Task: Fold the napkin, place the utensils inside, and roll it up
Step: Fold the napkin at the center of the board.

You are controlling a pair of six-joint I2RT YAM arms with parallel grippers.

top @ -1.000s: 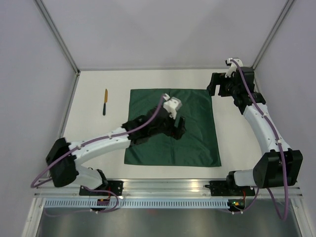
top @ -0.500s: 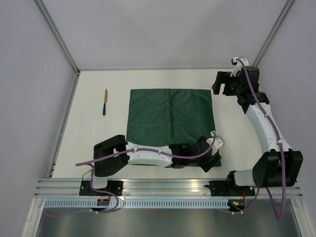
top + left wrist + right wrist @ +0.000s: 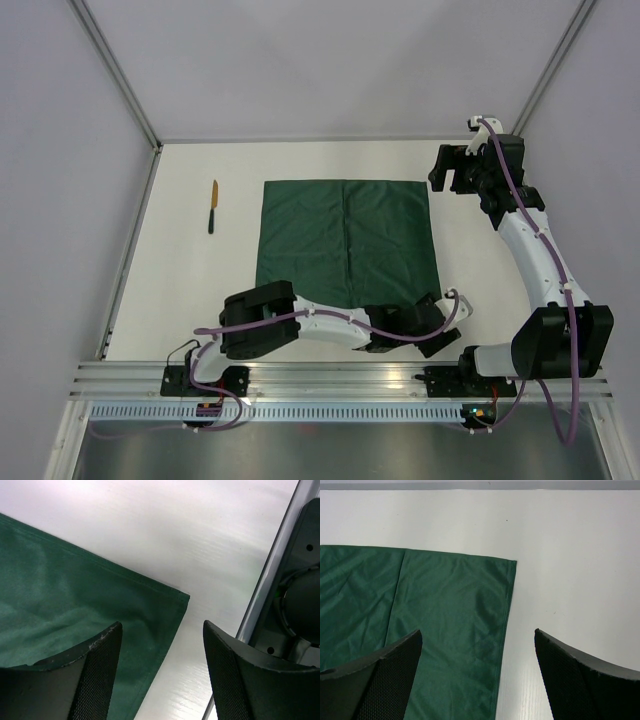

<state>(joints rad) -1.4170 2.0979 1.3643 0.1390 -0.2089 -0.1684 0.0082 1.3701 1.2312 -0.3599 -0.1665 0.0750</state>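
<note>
The dark green napkin (image 3: 345, 245) lies flat and unfolded in the middle of the table, with a faint crease down its centre. My left gripper (image 3: 437, 338) is open and empty, low over the napkin's near right corner. In the left wrist view (image 3: 160, 680) that napkin corner (image 3: 150, 610) lies between the fingers. My right gripper (image 3: 447, 172) is open and empty, high up near the far right corner. In the right wrist view (image 3: 477, 680) the napkin's right edge (image 3: 470, 620) runs between its fingers. A slim utensil (image 3: 212, 206), yellowish at one end and dark at the other, lies left of the napkin.
White walls close in the table on the left, back and right. A metal rail (image 3: 340, 375) runs along the near edge, and it also shows in the left wrist view (image 3: 272, 570) right beside my left gripper. The left arm lies across the table's near strip.
My left arm has swung from the napkin's middle down and right to its near right corner, uncovering the cloth. My right gripper has shifted slightly to the right at the far right corner.
</note>
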